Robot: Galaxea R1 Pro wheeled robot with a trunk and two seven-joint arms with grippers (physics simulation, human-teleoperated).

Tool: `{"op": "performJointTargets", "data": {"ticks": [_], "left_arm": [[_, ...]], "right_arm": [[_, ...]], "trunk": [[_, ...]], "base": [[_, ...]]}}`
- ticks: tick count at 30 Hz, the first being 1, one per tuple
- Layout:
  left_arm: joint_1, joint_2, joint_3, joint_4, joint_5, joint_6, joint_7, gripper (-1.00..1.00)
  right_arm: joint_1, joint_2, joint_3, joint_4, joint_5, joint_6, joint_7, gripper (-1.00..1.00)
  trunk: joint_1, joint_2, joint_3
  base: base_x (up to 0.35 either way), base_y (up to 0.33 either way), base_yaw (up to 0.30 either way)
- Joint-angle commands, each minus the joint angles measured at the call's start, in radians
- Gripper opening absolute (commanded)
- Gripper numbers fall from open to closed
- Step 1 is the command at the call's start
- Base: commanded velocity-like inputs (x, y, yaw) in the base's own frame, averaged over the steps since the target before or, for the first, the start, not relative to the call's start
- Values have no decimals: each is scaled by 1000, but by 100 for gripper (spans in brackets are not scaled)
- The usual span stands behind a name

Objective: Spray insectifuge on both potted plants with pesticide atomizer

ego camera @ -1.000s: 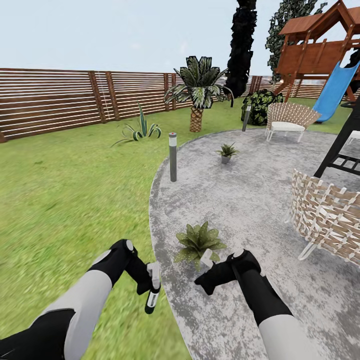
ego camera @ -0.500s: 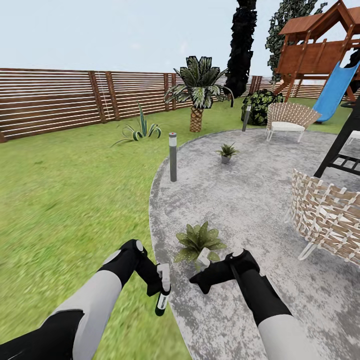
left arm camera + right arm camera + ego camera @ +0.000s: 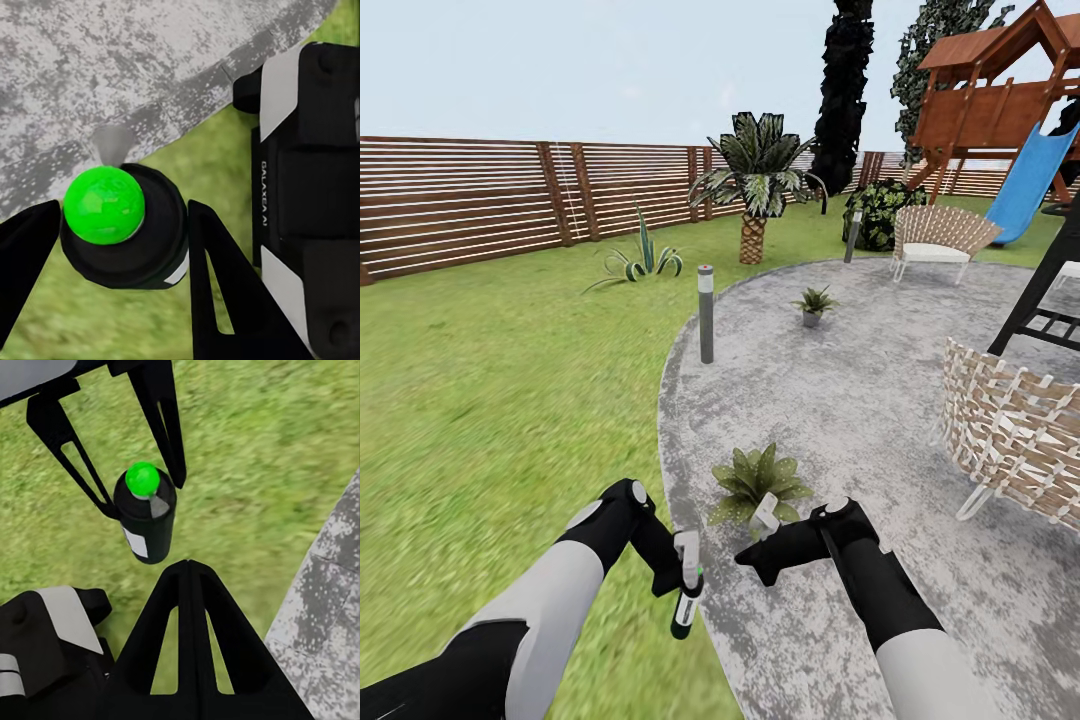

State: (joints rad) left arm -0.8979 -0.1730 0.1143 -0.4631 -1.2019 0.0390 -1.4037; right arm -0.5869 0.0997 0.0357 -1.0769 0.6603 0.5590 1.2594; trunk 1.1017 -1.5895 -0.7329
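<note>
My left gripper is shut on the pesticide atomizer, a dark bottle with a whitish label that hangs nozzle-up over the lawn at the patio's edge. In the left wrist view the atomizer shows its green tip between the two fingers. My right gripper is shut and empty, pointing at the bottle from close by. The right wrist view looks past it at the atomizer. One potted plant sits on the patio just beyond both grippers. The other potted plant stands farther back in a little grey pot.
A grey bollard lamp stands at the patio's left edge. A wicker chair is at the right and another at the back. Beyond are a palm, an agave, the wooden fence and a blue slide.
My left arm has carried the atomizer to the right, toward the patio edge and the near plant. The right gripper has edged left toward the bottle. Almost nothing moved in the last half second.
</note>
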Motion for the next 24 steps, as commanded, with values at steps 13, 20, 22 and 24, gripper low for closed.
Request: {"op": "performJointTargets", "data": {"ticks": [13,20,22,24], "left_arm": [[-1,-2,7,-1,-2,-4,-8,-100],[-1,-2,6,-2,104,-4,-9,-100],[-1,-2,5,-2,109,-4,-9,-100],[-1,-2,3,-2,112,-3,-9,-100]], "right_arm": [[-1,2,1,-1,5,9,0,-100],[-1,2,0,-1,5,9,-3,-100],[-1,2,1,-1,5,9,-4,-100],[-1,3,1,-1,4,9,-4,-100]], "trunk": [[0,0,-1],[0,0,-1],[0,0,-1],[0,0,-1]], "base": [[0,0,0],[0,0,0],[0,0,0],[0,0,0]]}}
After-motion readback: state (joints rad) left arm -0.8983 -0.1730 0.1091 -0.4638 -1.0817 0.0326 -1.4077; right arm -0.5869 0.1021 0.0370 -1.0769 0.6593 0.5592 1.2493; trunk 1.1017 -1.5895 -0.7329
